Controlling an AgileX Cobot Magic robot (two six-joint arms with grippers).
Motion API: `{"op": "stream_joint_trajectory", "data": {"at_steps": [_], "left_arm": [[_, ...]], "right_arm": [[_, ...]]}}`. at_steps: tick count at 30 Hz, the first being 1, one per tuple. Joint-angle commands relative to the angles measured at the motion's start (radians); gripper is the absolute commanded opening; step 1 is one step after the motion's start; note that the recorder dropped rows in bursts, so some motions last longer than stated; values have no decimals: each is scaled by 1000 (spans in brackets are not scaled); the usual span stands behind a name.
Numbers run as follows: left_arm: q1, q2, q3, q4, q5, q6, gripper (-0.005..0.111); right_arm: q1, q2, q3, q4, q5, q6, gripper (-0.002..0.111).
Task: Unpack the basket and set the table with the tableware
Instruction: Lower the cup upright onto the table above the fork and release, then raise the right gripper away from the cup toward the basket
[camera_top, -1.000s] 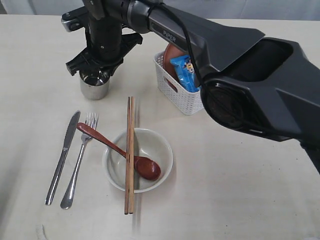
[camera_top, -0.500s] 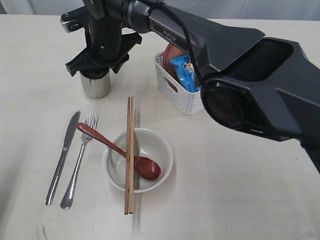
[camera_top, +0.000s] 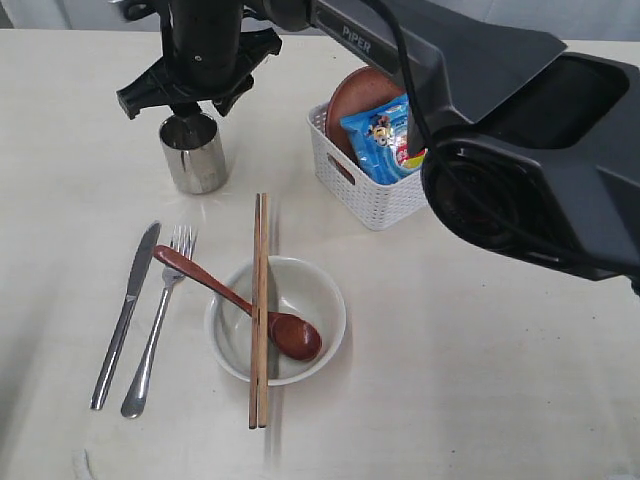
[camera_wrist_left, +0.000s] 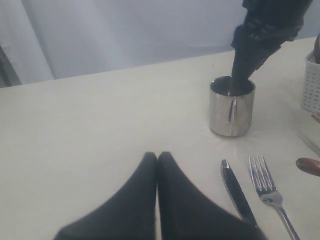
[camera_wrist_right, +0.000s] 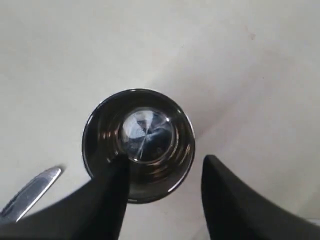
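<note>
I see the white plastic basket (camera_top: 370, 195), lattice-walled, at the far side of the pale cream bench (camera_top: 480, 380). It holds a round brown plate (camera_top: 355, 90) standing on edge and a glossy blue chips packet (camera_top: 385, 140).

Left of it and apart stands the polished steel cup (camera_top: 195, 160), upright and empty. My right claw (camera_top: 188, 108) hangs just over it, fingers apart, gripping nothing.

Nearer me, the white bowl (camera_top: 300, 290) holds the head of the reddish wooden spoon (camera_top: 215, 285), and the wooden chopsticks (camera_top: 260, 400) lie across its rim. The steel knife (camera_top: 125, 310) and fork (camera_top: 155, 335) lie side by side left of the bowl.

My left claw (camera_wrist_left: 157, 157) is pressed together, empty.
</note>
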Motion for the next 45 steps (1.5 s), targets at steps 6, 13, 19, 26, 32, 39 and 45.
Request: {"op": "stream_joint_trajectory", "data": {"at_steps": [6, 13, 19, 26, 32, 39, 45], "left_arm": [[2, -3, 2, -1, -6, 0, 0], [2, -3, 2, -1, -6, 0, 0], [2, -3, 2, -1, -6, 0, 0], [2, -3, 2, -1, -6, 0, 0], [2, -3, 2, -1, -6, 0, 0], [2, -3, 2, -1, -6, 0, 0], [2, -3, 2, -1, -6, 0, 0]], "right_arm": [[-6, -18, -4, -106, -15, 99, 24], [-14, -3, -2, -207, -56, 161, 0], [-20, 56, -2, -184, -103, 164, 0], [-20, 89, -2, -113, -199, 158, 0], [-20, 88, -2, -77, -184, 115, 0], [-20, 51, -2, -79, -121, 90, 0], [-17, -64, -2, -41, 4, 11, 0]]}}
